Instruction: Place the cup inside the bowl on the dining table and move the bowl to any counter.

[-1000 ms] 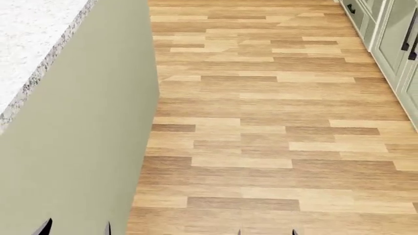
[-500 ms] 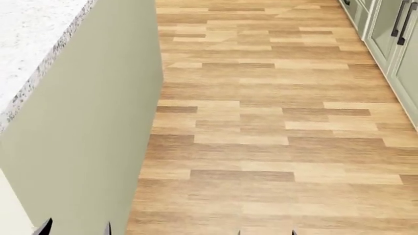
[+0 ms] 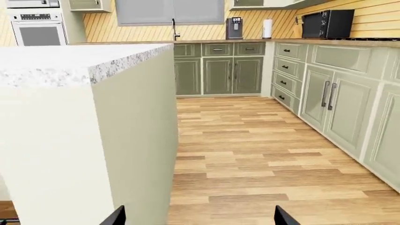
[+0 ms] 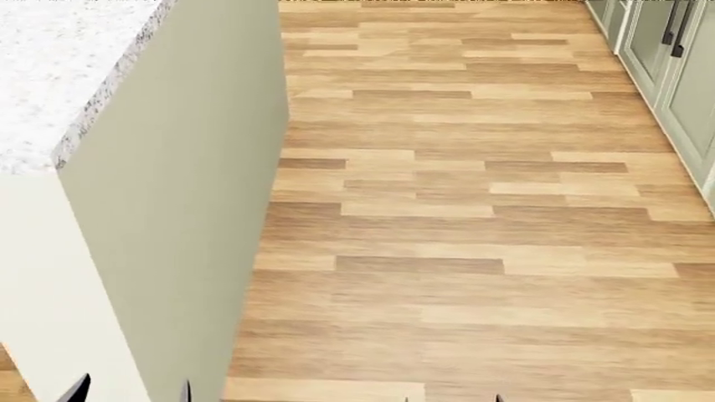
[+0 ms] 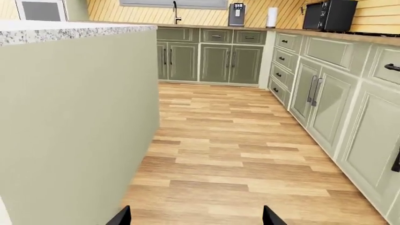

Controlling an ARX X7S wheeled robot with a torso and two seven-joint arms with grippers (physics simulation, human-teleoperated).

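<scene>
The cup and the bowl are out of view in every frame. The dining table's white speckled stone top (image 4: 50, 75) shows at the head view's upper left, with its near corner and pale green side panel. It also shows in the left wrist view (image 3: 69, 61) and the right wrist view (image 5: 62, 32). The brown counter (image 3: 206, 42) runs along the far wall. My left gripper (image 3: 200, 218) is open and empty beside the table's corner, well above the floor; it also shows in the head view (image 4: 130, 392). My right gripper (image 5: 196, 218) is open and empty over the floor.
A wooden plank floor (image 4: 447, 209) stretches ahead. Green cabinets (image 5: 325, 103) line the right side under a counter with a microwave (image 3: 328, 23). A faucet (image 3: 175, 29), a coffee machine (image 3: 233, 27) and a wall oven (image 3: 37, 28) stand at the far wall.
The head view has shifted: floor planks and the table slid up the frame, and the table's near corner has come into view at the left. Both grippers stay open.
</scene>
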